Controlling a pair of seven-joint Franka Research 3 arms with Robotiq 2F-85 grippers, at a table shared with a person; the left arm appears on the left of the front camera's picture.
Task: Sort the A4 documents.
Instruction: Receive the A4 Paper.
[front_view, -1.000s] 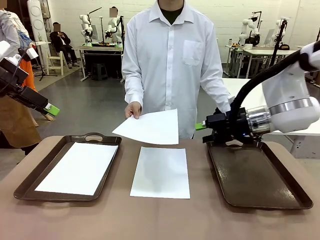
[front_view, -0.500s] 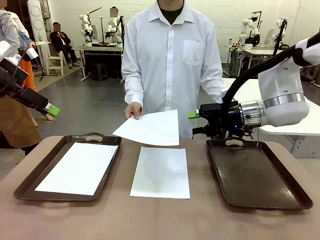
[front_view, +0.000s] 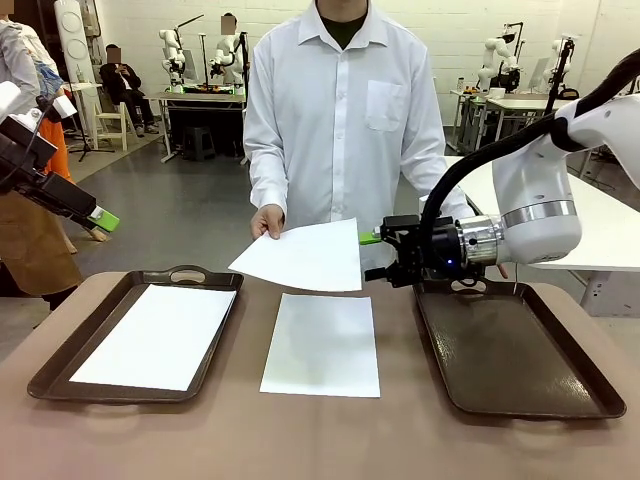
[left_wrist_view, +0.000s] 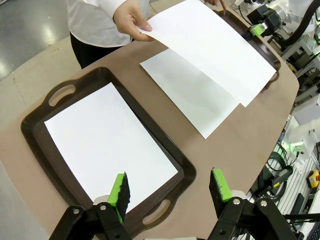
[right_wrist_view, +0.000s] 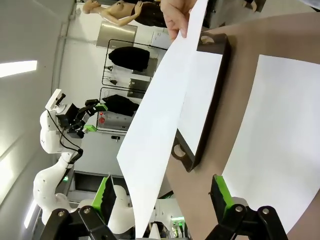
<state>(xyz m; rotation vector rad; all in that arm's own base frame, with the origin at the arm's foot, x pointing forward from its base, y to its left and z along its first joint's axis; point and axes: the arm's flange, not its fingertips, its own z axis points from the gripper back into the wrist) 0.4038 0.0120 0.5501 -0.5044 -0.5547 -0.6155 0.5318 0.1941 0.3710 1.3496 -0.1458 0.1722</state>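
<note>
A workroom with white brick walls and a grey floor lies behind a tan, round-cornered desk (front_view: 330, 440).

In the front view a person in a white shirt stands at the far side. One hand (front_view: 266, 220) holds a thin white A4 paper page, the held sheet (front_view: 300, 258), tilted in the air above the desk. A second white page, the middle sheet (front_view: 322, 343), lies flat on the desk between two dark brown handled trays. The left tray (front_view: 50, 375) carries a third white page, the tray sheet (front_view: 155, 335). The right tray (front_view: 510, 350) lies under the right arm's wrist. The right gripper (front_view: 372, 256) reaches in sideways. Its black fingers (front_view: 370, 238) with green pads are spread wide just beside the held sheet's right edge and grip nothing. The left gripper (front_view: 102, 218) hangs high off the desk's left end.

In the left wrist view that gripper's fingers stand wide apart and empty above the left tray's near rim, with the tray sheet below them.

In the right wrist view the right fingers gape fully. The held sheet's lower corner hangs in the gap between them, unclamped.
</note>
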